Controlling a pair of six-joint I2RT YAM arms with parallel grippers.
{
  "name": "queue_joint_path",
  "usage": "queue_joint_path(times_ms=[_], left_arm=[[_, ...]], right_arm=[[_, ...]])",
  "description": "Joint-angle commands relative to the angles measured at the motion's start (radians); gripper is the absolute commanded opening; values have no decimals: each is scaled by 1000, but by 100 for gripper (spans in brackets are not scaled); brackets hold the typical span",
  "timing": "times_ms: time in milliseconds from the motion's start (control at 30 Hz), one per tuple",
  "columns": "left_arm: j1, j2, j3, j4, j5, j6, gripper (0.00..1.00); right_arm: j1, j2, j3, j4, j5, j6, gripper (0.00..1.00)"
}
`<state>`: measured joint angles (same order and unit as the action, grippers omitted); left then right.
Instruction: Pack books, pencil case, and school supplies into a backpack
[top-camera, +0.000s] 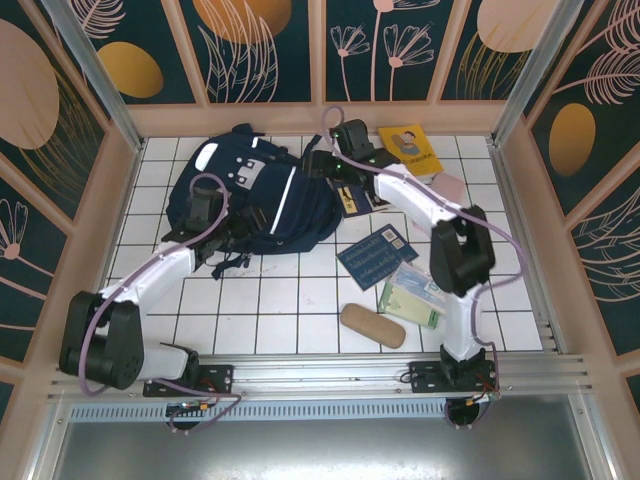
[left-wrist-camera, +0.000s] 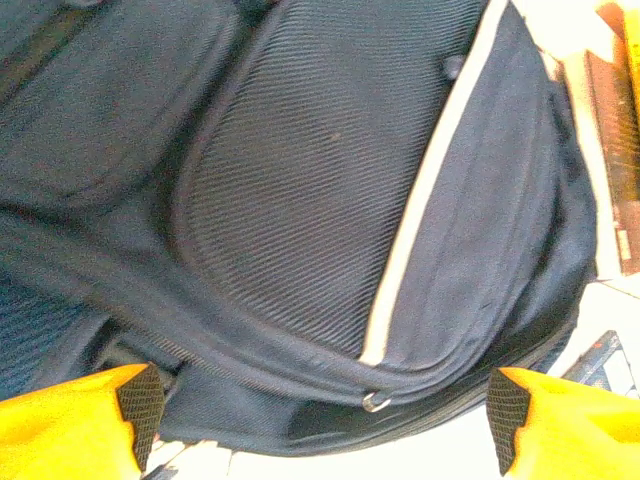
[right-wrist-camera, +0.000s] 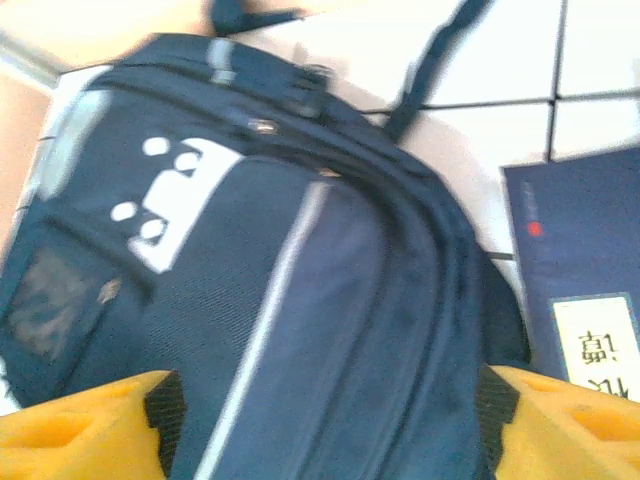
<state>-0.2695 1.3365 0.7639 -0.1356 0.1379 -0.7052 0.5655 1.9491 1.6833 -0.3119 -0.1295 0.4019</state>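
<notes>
The navy backpack, white-striped with a grey patch, lies flat at the far left of the tiled surface, dark straps trailing toward the near side; a dark blue book with a pale label lies just beside its right edge. A yellow book lies far right; a pink pouch lies near it. A second blue book lies tilted mid-right; a pale green-white packet sits just beside it; a tan rounded case lies nearest the front.

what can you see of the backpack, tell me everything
The backpack is large, navy woven fabric, with white stripes, white print, a grey patch and dark straps. It lies flat, front up, on the tiled table, far left. A metal zip ring shows; whether it is zipped I cannot tell.
</notes>
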Motion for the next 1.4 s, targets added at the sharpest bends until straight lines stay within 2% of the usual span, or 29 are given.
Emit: queue_joint_path(times_ms=[0,133,267,467,667,967,1067,1267,1367], left_arm=[[1,-3,-69,-35,-25,30,83],[1,67,-75,9,111,24,78],[1,113,-62,12,113,36,74],[-6,168,-67,14,130,35,69],[-24,194,-83,10,118,41,70],[-100,235,-74,-27,87,70,69],[-107,248,-60,-30,70,78,59],[-108,264,-36,-79,-30,102,32],[-108,252,-38,-92,-45,114,19]], right_arm=[[24,-122,-128,49,-3,-47,73],[24,-229,-315,150,-126,13,69],[34,-258,-418,207,-193,53,66],[42,-248,-474,223,-204,61,63],[43,-251,-509,246,-210,45,63],[43,-293,-583,271,-197,23,62],[42,-314,-611,288,-191,24,61],[43,-334,-629,301,-214,31,56],[43,-345,-644,310,-207,31,56]])
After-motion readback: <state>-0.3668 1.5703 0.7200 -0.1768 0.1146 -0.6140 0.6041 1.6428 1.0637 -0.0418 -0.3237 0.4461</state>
